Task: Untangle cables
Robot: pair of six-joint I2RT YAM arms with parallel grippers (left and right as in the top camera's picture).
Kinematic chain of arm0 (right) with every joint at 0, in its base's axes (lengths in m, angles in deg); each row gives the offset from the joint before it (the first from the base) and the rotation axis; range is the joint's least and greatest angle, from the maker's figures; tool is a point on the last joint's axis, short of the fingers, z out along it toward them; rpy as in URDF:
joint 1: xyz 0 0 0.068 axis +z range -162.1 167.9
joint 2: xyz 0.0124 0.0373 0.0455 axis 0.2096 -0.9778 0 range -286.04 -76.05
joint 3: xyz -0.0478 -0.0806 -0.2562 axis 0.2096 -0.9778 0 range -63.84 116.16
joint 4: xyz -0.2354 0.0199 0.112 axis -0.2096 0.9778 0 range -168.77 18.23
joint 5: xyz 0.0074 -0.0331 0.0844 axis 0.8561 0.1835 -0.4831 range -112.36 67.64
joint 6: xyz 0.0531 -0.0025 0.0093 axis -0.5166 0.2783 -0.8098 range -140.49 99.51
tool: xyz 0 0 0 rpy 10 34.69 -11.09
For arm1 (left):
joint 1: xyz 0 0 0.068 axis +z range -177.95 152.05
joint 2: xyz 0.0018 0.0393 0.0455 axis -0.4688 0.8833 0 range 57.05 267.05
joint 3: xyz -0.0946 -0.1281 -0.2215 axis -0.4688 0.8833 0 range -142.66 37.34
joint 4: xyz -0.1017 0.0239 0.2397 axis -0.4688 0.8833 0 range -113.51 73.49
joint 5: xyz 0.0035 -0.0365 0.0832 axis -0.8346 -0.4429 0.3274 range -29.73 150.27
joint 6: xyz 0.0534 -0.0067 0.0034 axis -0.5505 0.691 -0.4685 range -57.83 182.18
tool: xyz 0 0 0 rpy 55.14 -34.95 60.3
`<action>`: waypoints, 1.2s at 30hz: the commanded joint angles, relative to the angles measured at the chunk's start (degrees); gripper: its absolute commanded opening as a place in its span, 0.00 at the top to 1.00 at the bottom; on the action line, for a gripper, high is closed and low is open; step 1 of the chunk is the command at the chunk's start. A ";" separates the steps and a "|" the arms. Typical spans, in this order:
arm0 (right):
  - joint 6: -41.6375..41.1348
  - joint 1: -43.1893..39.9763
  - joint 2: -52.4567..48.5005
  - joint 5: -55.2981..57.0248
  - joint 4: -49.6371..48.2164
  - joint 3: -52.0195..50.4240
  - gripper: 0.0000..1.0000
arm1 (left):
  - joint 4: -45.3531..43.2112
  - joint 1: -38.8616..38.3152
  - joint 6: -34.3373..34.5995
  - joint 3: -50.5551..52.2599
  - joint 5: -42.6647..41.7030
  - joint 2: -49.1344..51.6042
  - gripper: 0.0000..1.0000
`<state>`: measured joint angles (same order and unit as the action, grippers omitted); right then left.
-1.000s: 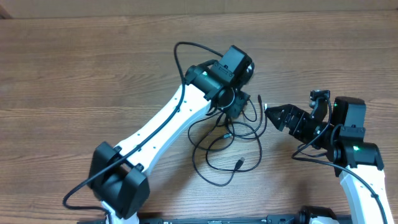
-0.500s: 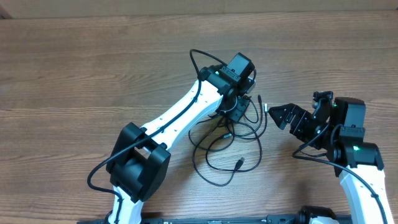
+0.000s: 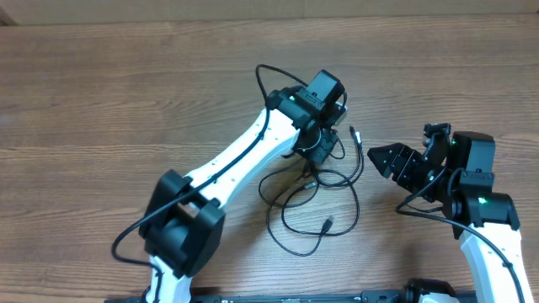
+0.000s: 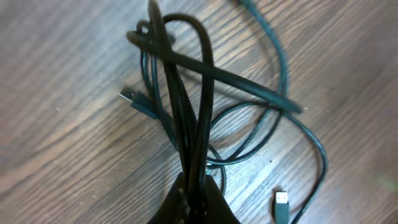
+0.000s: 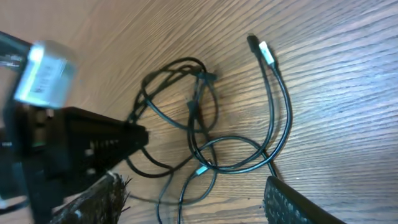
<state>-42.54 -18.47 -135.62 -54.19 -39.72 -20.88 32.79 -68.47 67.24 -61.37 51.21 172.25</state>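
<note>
The cables (image 3: 313,178) lie as a loose tangle of thin black cords on the wooden table, with a silver-tipped plug (image 3: 327,223) at the near side. My left gripper (image 3: 319,156) points down at the top of the tangle. In the left wrist view it (image 4: 196,191) is shut on a few strands of the cables (image 4: 186,93), which rise in loops above the jaws. My right gripper (image 3: 376,160) hangs just right of the tangle, open and holding nothing. In the right wrist view its fingers (image 5: 102,198) frame the cables (image 5: 205,134) below.
A free plug end (image 5: 264,53) lies at the far right edge of the tangle. Two more plugs (image 4: 132,96) (image 4: 281,204) rest flat on the wood. The left arm (image 3: 244,151) crosses the table diagonally from the near left.
My left gripper has closed on the strands and its arm has come down. The tangle has shifted slightly. My right gripper's jaws have narrowed somewhat.
</note>
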 commanded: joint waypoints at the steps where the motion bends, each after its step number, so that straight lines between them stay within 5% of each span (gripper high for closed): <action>1: 3.78 -0.09 0.02 -7.63 -1.57 0.24 0.30 | 0.55 -1.79 -9.62 -0.79 0.02 -9.64 0.96; 6: 10.69 -0.09 0.02 -22.69 -6.03 0.24 0.30 | 0.72 -4.63 -17.29 -0.79 0.02 -15.47 0.96; 14: 16.85 -0.09 0.04 -31.98 -6.91 0.24 0.35 | 0.90 -5.81 -17.29 -0.79 -0.85 -16.31 0.96; 16: 17.49 -0.09 0.04 -32.54 -6.86 0.24 0.49 | 0.87 -5.81 -17.27 -0.79 -1.70 -16.31 0.96; 18: 17.46 -0.09 0.04 -32.54 -6.88 0.24 0.76 | 0.72 -5.79 -15.80 -0.79 -0.48 -16.31 0.96; 20: 17.40 -0.09 0.04 -32.63 -6.84 0.24 0.96 | 0.63 -5.35 -12.85 -0.79 1.29 -16.31 0.96; 27: 16.09 -0.09 0.04 -32.98 -6.88 0.24 0.96 | 0.79 -3.74 3.32 -0.79 13.25 -16.33 0.96; 36: 15.89 -0.09 0.04 -32.98 -6.86 0.24 0.96 | 1.60 3.37 29.11 -0.79 15.04 -16.33 0.96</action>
<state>-26.47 -18.47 -135.64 -85.58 -46.37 -20.88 34.01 -68.40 81.75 -61.40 63.59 156.49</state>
